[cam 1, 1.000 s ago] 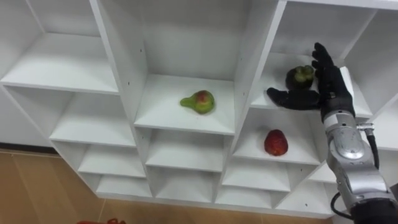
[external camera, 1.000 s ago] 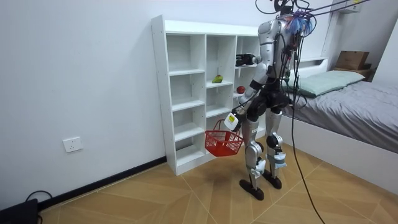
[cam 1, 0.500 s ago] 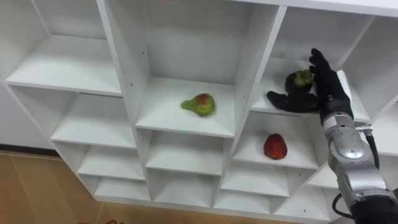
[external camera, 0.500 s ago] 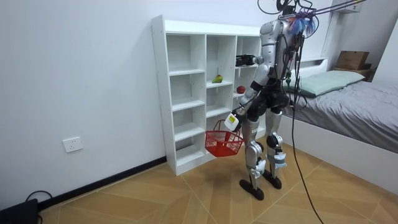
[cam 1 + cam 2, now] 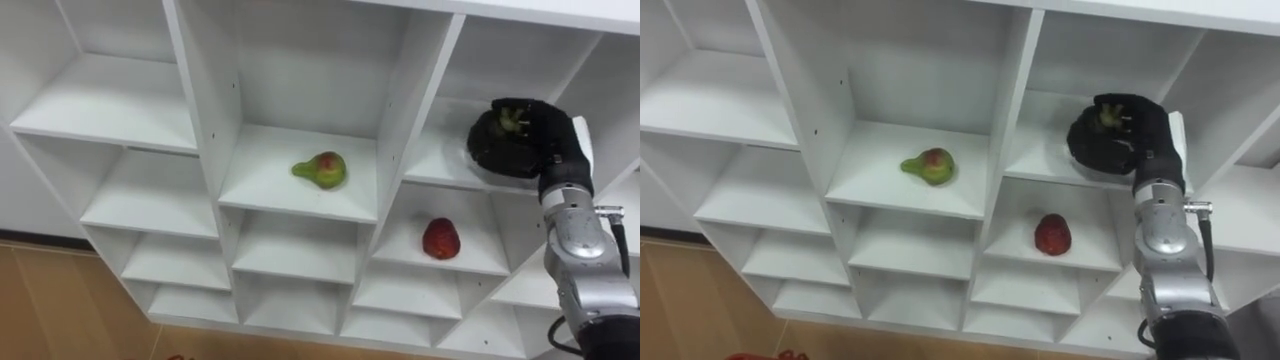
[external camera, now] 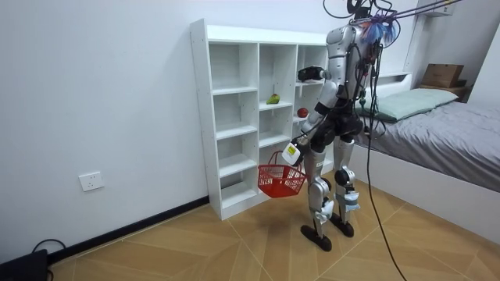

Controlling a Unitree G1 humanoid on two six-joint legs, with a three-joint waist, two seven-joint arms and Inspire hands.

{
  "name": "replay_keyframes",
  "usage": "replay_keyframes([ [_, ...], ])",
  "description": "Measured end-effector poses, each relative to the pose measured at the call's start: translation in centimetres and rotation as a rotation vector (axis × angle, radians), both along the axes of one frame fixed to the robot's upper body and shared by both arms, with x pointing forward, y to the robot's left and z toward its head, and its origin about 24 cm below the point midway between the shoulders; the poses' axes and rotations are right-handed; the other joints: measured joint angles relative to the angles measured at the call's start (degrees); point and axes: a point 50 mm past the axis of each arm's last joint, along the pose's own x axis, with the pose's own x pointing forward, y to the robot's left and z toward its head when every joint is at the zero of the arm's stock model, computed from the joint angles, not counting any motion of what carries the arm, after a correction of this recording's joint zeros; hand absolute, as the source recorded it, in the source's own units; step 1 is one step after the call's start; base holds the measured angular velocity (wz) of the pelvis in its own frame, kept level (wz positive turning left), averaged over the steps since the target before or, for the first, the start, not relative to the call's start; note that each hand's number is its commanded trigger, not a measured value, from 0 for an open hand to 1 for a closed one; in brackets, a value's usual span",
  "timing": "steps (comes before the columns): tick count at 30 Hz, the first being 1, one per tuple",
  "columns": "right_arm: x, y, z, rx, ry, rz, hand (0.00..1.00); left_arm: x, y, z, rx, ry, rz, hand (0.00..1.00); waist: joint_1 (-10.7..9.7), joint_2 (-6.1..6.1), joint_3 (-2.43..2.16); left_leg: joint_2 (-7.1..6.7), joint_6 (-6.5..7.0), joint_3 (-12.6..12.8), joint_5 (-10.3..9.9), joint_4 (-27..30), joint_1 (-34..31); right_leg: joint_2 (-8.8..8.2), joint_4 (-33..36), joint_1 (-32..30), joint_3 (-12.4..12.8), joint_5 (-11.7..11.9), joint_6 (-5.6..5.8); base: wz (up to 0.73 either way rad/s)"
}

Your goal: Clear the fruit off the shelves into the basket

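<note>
My right hand (image 5: 555, 140) is up in the upper right compartment of the closet (image 5: 400, 130). Its fingers (image 5: 535, 108) are still closing around the dark green fruit (image 5: 508, 120), so only a little of the fruit shows between them. I cannot tell whether the fruit rests on the shelf board or is already clear of it.

Straight below the fingers, one compartment down, a red fruit (image 5: 441, 239) lies alone on its shelf. To the left of the fingers and a little lower, past the upright divider, a green pear (image 5: 321, 168) with a red blush lies on its side in the middle column, well apart from my grasp.

In the room view I stand upright just before the closet, with a bed (image 6: 437, 133) behind me. Far beneath the raised fingers, a red basket (image 6: 280, 179) hangs by its handle from my left hand (image 6: 291, 151), which is down at thigh height and hooked round the handle.
</note>
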Motion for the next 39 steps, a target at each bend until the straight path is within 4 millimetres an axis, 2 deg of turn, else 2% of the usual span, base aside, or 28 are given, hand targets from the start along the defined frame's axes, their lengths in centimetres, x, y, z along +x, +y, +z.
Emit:
replay_keyframes([
  [10,0.0,-0.1,-0.1,0.008,0.003,-0.014,1.0,-0.2,0.2,0.0,0.023,0.015,0.006,1.0,0.1,1.03,0.0,0.02,-0.01,-0.3,0.0,-0.2,0.0,0.01,-0.1,-0.2,-0.5,0.0,0.01,0.02],
  [21,-0.7,0.8,-0.7,0.08,-0.001,0.024,1.0,0.9,0.1,0.2,0.066,-0.017,0.01,1.0,-0.2,0.93,-0.01,0.03,0.01,0.1,-0.1,0.4,0.0,-0.04,0.1,0.5,-0.4,0.0,0.01,0.0],
  [27,-2.4,2.7,-0.7,0.146,-0.036,0.12,1.0,1.4,-0.1,0.3,0.059,-0.043,0.003,1.0,-0.1,1.26,-0.25,0.18,0.02,1.1,-0.1,0.7,-0.3,-0.16,0.6,-0.4,1.2,0.1,-0.07,-0.08],
  [31,-3.1,4.4,-0.2,0.248,-0.07,0.196,1.0,1.7,-0.4,0.3,0.053,-0.074,-0.001,1.0,-1.2,1.76,-0.39,0.04,0.12,1.4,0.0,0.6,-0.7,-0.03,0.9,-1.3,1.8,0.1,0.01,-0.07],
  [35,-3.8,5.0,-0.4,0.279,-0.054,0.238,1.0,1.8,-1.0,0.2,0.038,-0.085,-0.001,1.0,-1.5,2.87,-0.64,0.12,0.22,1.9,0.1,0.5,-0.9,0.09,0.9,-1.9,2.7,0.4,0.16,-0.1],
  [36,-4.0,5.0,-0.5,0.28,-0.045,0.243,1.0,1.9,-1.1,0.2,0.034,-0.087,-0.001,1.0,-1.6,2.77,-0.76,0.11,0.26,1.9,0.1,0.4,-1.0,0.08,0.9,-2.0,2.6,0.4,0.17,0.0],
  [37,-4.2,5.3,-0.3,0.292,-0.058,0.251,1.0,2.0,-1.4,0.2,0.027,-0.091,0.0,1.0,-1.6,3.32,-0.58,0.1,0.27,1.9,0.1,0.3,-1.0,0.07,0.9,-2.1,2.6,0.4,0.18,0.0],
  [39,-4.5,5.8,-0.1,0.298,-0.062,0.282,1.0,2.0,-1.4,0.2,0.021,-0.091,-0.003,1.0,-2.1,3.8,-0.5,0.2,0.27,2.4,0.1,0.2,-1.0,0.12,0.9,-2.2,2.6,0.4,0.18,-0.02],
])
